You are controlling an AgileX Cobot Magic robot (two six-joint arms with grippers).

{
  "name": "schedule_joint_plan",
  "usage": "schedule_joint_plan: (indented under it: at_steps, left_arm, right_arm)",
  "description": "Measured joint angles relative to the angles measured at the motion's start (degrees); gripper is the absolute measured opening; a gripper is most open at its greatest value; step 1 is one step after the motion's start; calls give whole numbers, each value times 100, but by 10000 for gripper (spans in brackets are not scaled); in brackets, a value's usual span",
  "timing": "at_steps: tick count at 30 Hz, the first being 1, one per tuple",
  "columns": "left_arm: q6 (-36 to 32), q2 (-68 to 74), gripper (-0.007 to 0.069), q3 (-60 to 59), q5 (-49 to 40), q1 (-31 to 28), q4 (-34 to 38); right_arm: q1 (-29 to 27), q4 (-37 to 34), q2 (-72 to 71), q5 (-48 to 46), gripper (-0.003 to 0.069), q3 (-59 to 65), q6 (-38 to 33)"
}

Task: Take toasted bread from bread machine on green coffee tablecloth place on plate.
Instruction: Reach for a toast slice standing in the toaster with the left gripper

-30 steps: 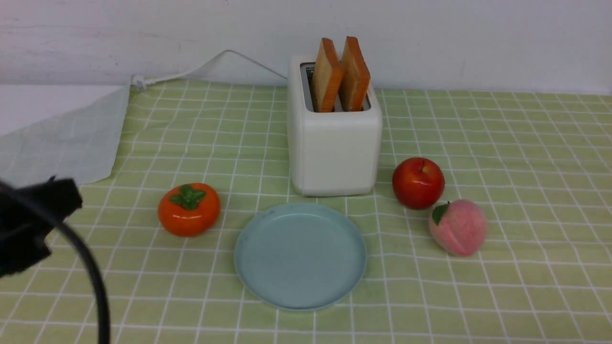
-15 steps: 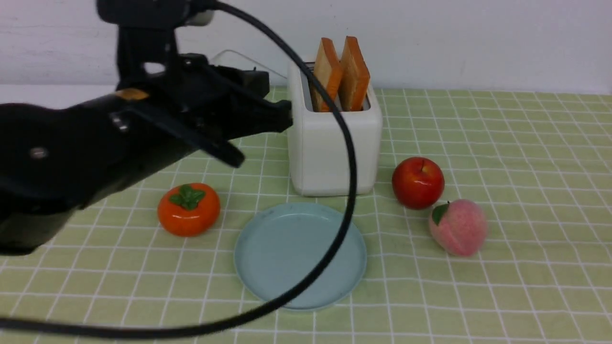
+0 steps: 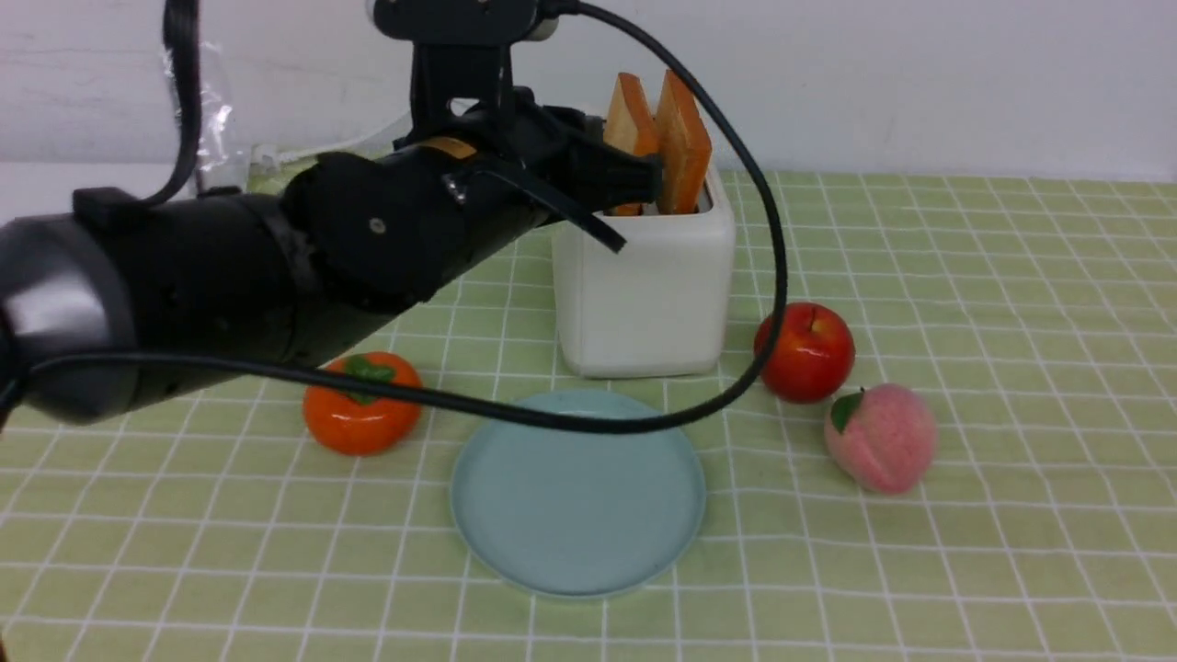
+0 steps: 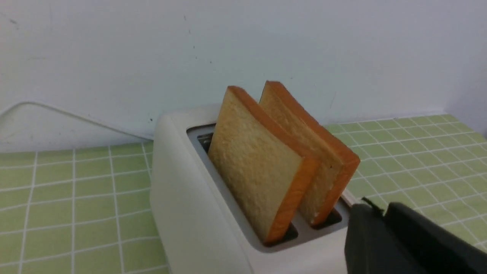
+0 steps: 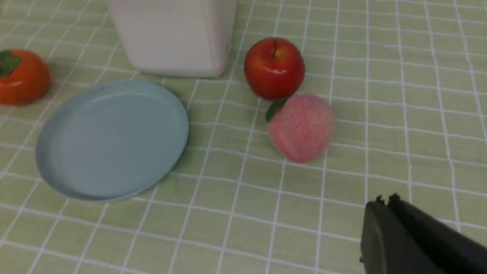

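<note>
Left arm [image 3: 230,276] stretched forward, raised, black cable looping below; left tool [image 3: 653,179] jaws close together; right tool [image 5: 384,201] raised, jaws together

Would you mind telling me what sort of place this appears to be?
Probably a staged kitchen tabletop in a robot lab: a toaster holding toast slices, a plate and an apple on a green checked tablecloth, plus a robot arm.

The right gripper [image 5: 384,201] hangs above the green coffee tablecloth [image 5: 399,114], its black jaws pressed together. The pale blue-green plate [image 5: 110,140] lies flat on the cloth, near the bread machine [image 5: 175,38], which has a cream-white body. A red apple [image 5: 274,68] stands beside the bread machine, with a pink peach [image 5: 302,127] just beside it. An orange persimmon [image 5: 21,78] sits across the plate from them.
</note>
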State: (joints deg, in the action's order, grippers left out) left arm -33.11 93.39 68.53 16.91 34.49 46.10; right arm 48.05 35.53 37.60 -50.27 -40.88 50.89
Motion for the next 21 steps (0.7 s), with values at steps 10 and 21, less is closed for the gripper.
schedule_joint_plan:
  at_steps: [10,21]
  left_arm:
    - [1507,539,368,233,487,0,-1224]
    - [2485,1332,428,240,1532,0,-3156]
  right_arm:
    - [4,-89,-1207,1409,1,435,-381]
    - [4,31,-1877,2380,1,1343,-242]
